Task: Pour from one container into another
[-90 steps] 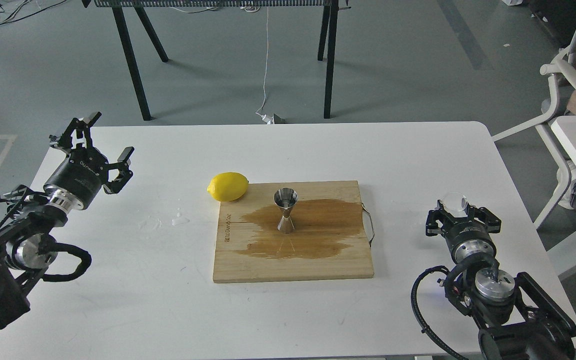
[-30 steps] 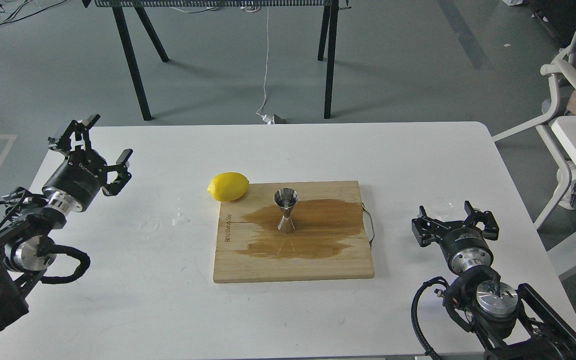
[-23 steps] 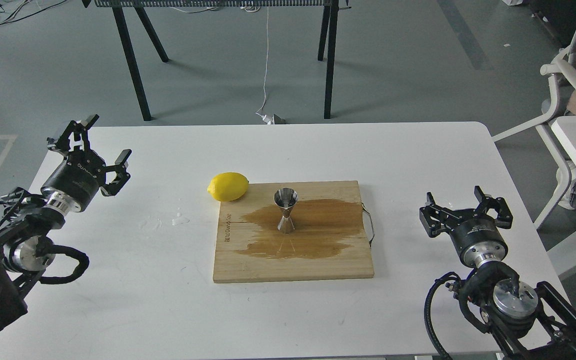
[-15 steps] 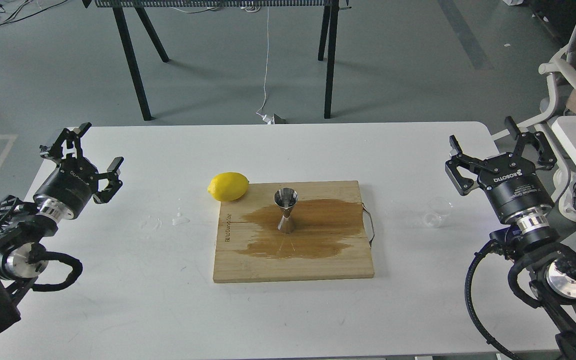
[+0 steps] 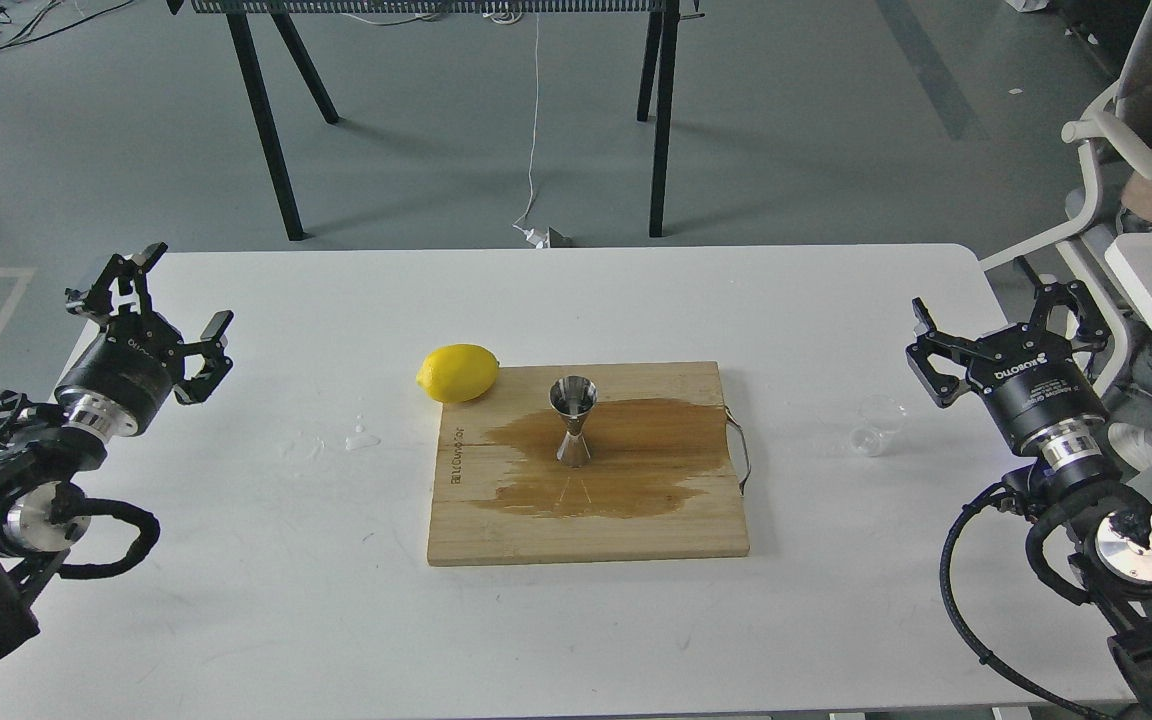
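The steel jigger (image 5: 572, 421) stands upright on the wooden board (image 5: 586, 520), in the middle of a dark wet stain (image 5: 626, 460). The tiny clear cup (image 5: 877, 424) sits upright on the white table to the right of the board, free of any grip. My right gripper (image 5: 1008, 322) is open, hanging up and to the right of the cup with nothing between its fingers. My left gripper (image 5: 158, 296) is open too, far off at the table's left edge and holding nothing.
A yellow lemon (image 5: 457, 372) rests against the board's far left corner. Small water droplets (image 5: 360, 438) lie on the table (image 5: 336, 620) left of the board. A white chair (image 5: 1106, 180) stands beyond the table's right edge.
My right gripper let go of the clear cup, set on the table right of the board, then rose and drew back to the right. My left gripper drifted slightly left.
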Robot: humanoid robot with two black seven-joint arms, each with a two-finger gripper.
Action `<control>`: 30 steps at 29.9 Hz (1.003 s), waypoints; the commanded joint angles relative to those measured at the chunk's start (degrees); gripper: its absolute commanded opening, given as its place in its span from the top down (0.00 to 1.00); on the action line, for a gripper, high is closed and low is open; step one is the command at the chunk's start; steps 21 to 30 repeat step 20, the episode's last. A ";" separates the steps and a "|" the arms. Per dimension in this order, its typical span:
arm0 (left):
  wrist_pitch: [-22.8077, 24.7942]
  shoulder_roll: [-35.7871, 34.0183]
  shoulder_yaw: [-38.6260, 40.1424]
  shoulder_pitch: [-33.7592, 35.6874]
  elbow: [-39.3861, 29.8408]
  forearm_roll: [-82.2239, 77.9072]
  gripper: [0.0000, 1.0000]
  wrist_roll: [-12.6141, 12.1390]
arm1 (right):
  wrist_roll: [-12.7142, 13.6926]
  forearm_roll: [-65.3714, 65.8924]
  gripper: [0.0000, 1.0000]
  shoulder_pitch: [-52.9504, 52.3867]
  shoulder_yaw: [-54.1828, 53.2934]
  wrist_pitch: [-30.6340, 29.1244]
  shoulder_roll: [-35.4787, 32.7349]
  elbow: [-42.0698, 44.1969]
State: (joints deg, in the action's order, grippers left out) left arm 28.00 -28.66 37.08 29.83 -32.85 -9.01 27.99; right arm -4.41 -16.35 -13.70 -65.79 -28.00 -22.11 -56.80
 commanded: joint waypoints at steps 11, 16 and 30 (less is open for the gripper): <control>0.00 -0.17 0.19 -0.47 -0.02 0.04 0.01 0.01 | -1.13 0.70 0.03 -0.18 0.22 0.00 0.40 1.16; 0.00 -0.26 0.27 -0.47 -0.02 0.04 0.01 0.01 | -1.47 0.70 0.03 -1.15 -0.57 0.00 0.66 1.34; 0.00 -0.17 0.45 -0.47 -0.02 0.13 0.01 0.01 | -2.87 0.70 0.03 -1.33 -0.92 0.00 0.75 1.25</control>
